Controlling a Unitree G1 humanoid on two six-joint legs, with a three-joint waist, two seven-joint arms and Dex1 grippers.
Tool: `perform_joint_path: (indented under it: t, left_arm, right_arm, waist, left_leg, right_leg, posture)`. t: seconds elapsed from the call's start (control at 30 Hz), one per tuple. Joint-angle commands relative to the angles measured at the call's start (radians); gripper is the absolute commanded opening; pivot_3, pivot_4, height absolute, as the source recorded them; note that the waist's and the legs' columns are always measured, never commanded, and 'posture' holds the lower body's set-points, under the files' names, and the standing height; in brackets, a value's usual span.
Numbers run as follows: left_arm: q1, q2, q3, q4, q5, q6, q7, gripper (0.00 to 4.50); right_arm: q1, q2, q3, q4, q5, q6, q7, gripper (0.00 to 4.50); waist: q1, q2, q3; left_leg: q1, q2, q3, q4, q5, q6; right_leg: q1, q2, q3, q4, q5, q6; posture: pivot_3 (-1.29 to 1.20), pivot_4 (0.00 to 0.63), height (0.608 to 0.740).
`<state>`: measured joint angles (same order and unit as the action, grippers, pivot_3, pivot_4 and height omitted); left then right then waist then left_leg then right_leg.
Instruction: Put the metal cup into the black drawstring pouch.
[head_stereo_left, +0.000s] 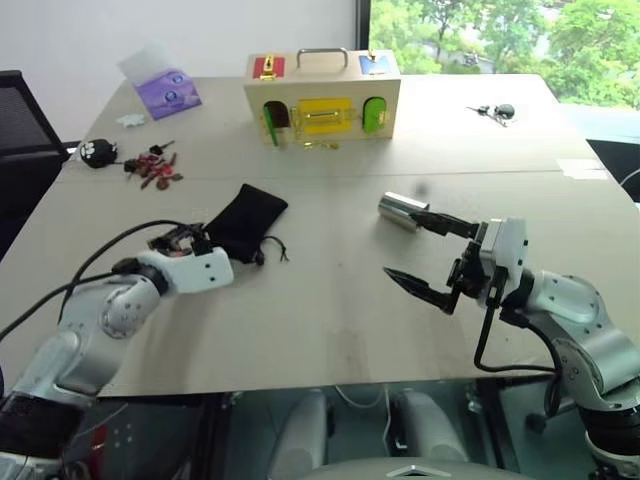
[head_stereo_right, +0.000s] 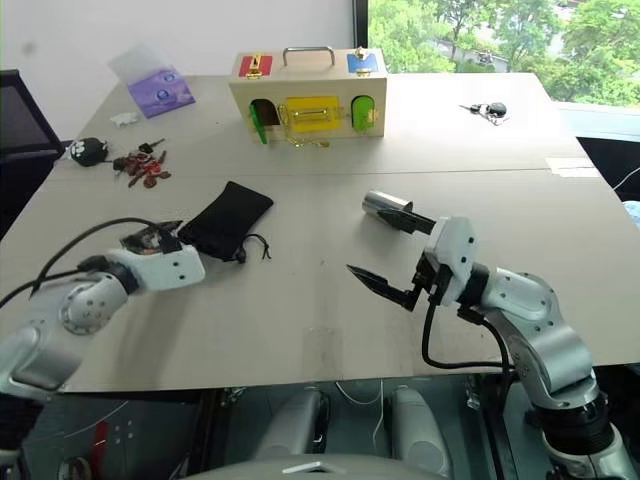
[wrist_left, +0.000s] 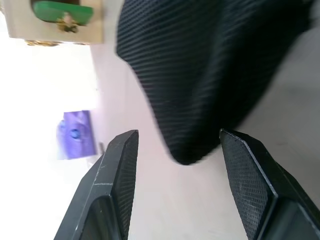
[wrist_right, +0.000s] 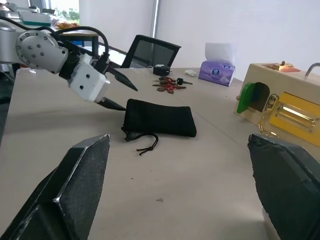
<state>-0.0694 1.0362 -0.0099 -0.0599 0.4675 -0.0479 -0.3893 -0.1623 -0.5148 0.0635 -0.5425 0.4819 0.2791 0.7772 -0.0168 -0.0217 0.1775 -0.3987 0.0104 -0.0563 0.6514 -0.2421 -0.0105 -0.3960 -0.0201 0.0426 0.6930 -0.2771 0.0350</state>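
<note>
The black drawstring pouch (head_stereo_left: 246, 219) lies flat on the table left of centre, its cords (head_stereo_left: 276, 246) trailing from the near end. My left gripper (wrist_right: 130, 99) is open at that end's left corner. In the left wrist view the fabric (wrist_left: 210, 75) sits just ahead of the spread fingers (wrist_left: 122, 165), not pinched. The metal cup (head_stereo_left: 399, 211) lies on its side right of centre. My right gripper (head_stereo_left: 400, 243) hangs wide open beside it, the upper finger (head_stereo_left: 440, 222) reaching to the cup's near side and nothing between the jaws.
A wooden box (head_stereo_left: 322, 100) with coloured doors stands at the back centre. A purple tissue pack (head_stereo_left: 168, 92), a black paw-print keychain (head_stereo_left: 98, 152) and red keys (head_stereo_left: 155, 172) lie at the back left. More keys (head_stereo_left: 495, 112) lie far right. A black chair (head_stereo_left: 20, 130) stands left.
</note>
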Motion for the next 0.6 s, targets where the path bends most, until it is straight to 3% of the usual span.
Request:
perform_joint_path:
  t: [0.03,0.2,0.3,0.4,0.43,0.5,0.6]
  left_arm:
    - [-0.041,0.018,-0.003,0.059,0.022,-0.078,0.012,2.63]
    - [-0.119,-0.007,-0.04,0.16,0.049,-0.156,0.018,2.63]
    - [-0.159,-0.018,-0.06,0.203,0.023,-0.206,-0.015,1.87]
    - [-0.186,-0.021,-0.072,0.24,-0.002,-0.23,-0.06,0.33]
    - [-0.194,-0.028,-0.073,0.251,-0.032,-0.231,-0.092,0.03]
    - [-0.203,-0.041,-0.068,0.258,-0.089,-0.22,-0.155,0.03]
    - [-0.182,-0.113,-0.001,0.11,-0.348,0.134,-0.362,0.03]
  right_arm:
    - [-0.004,-0.011,-0.025,-0.032,0.02,-0.002,0.003,4.5]
    - [0.012,-0.013,-0.024,-0.051,0.018,0.0,-0.013,4.5]
    - [0.015,-0.013,-0.024,-0.059,0.017,0.003,-0.021,4.5]
    - [0.018,-0.016,-0.025,-0.06,0.014,0.003,-0.027,4.5]
    - [0.019,-0.017,-0.022,-0.059,0.009,0.003,-0.03,4.5]
    - [0.021,-0.017,-0.018,-0.059,0.003,0.001,-0.033,4.5]
    - [0.015,-0.039,0.006,-0.067,-0.037,0.038,-0.051,4.5]
  waist:
    - [-0.001,0.0,0.0]
    - [0.0,0.0,0.0]
    - [0.001,0.0,0.0]
    - [0.0,0.0,0.0]
    - [-0.001,0.0,0.0]
    - [-0.001,0.0,0.0]
    - [-0.001,0.0,0.0]
  left_leg:
    - [0.0,0.0,0.0,0.0,0.0,0.0]
    - [0.0,0.0,0.0,0.0,0.0,0.0]
    - [0.0,0.0,0.0,0.0,0.0,0.0]
    - [0.0,0.0,0.0,0.0,0.0,0.0]
    - [-0.001,0.0,0.0,0.0,0.0,0.0]
    - [0.0,0.0,0.0,0.0,0.0,0.0]
    - [0.0,0.0,0.001,0.0,0.0,0.0]
  right_leg:
    - [0.0,0.0,0.0,0.0,0.0,0.0]
    - [0.0,0.0,-0.001,0.0,0.0,0.0]
    - [0.0,0.0,-0.001,0.0,0.0,0.0]
    - [0.0,0.0,-0.001,0.0,0.0,0.0]
    - [0.0,0.0,-0.001,0.0,0.0,0.0]
    - [0.0,0.001,-0.001,0.0,0.0,0.0]
    - [0.0,0.001,-0.001,0.001,0.0,0.0]
  posture:
    - [0.0,0.15,0.74]
    - [0.0,0.15,0.74]
    - [0.0,0.15,0.74]
    - [0.0,0.15,0.74]
    - [0.0,0.15,0.74]
    - [0.0,0.15,0.74]
    - [0.0,0.15,0.74]
